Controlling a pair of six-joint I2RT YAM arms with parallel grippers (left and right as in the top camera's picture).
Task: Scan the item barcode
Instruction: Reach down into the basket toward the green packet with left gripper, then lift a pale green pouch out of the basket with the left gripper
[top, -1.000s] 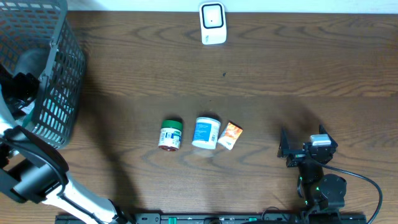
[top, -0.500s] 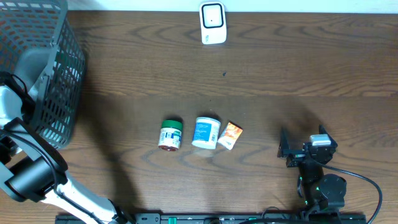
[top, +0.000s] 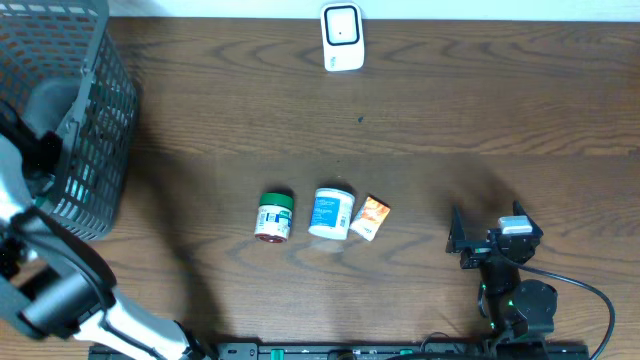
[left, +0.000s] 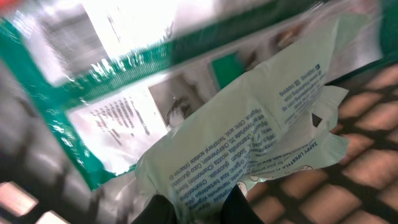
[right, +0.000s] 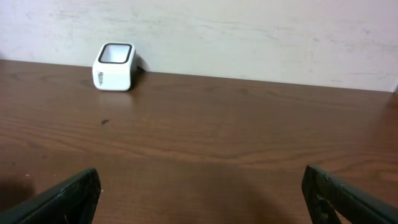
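Note:
In the left wrist view my left gripper (left: 196, 208) is shut on the lower edge of a pale green printed packet (left: 261, 124); both dark fingertips pinch it. The packet lies inside the dark mesh basket (top: 95, 130) at the table's left end, on a green-and-white package (left: 118, 106). From overhead the left arm (top: 35, 150) reaches into the basket and its fingers are hidden. The white barcode scanner (top: 342, 38) stands at the far edge, also visible as the scanner (right: 115, 65) in the right wrist view. My right gripper (top: 470, 240) rests open and empty at the front right.
A green-lidded jar (top: 273, 217), a blue-labelled tub (top: 331, 212) and a small orange packet (top: 371, 217) lie in a row mid-table. The basket's mesh floor (left: 373, 168) shows under the packet. A pale wall (right: 249, 31) runs behind the scanner.
My left gripper has closed onto the pale green packet inside the basket, and the left arm shifted slightly. The right arm has not moved.

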